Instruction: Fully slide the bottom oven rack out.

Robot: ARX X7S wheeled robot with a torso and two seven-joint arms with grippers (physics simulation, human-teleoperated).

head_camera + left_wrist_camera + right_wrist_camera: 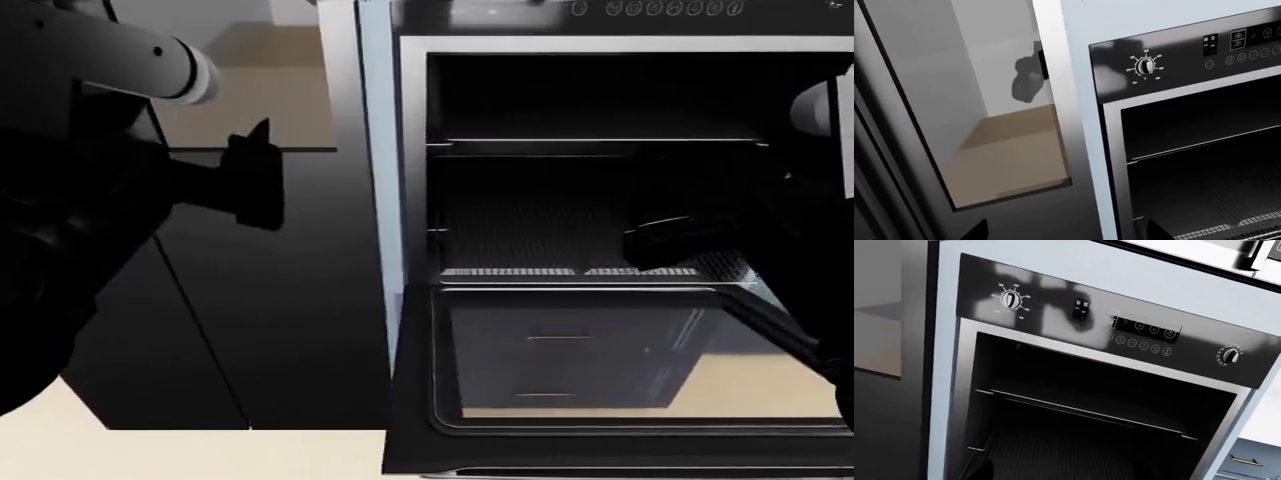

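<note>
The oven (614, 150) is open, its glass door (574, 360) dropped flat toward the robot, so the cavity is free to reach. The bottom oven rack (534, 235) sits inside, low in the cavity, approx. at 6 o'clock of the opening, its front edge just behind the door hinge; it looks not pulled out yet. An upper rack (601, 142) shows only as a thin bar above. The right gripper (674, 245) is outside before the cavity at 4 o'clock, not yet near the rack front, probably to hook it; jaw width I cannot tell, too dark. The left gripper (254, 185) hangs well apart at 9 o'clock before the fridge (267, 330), jaws not clear also.
</note>
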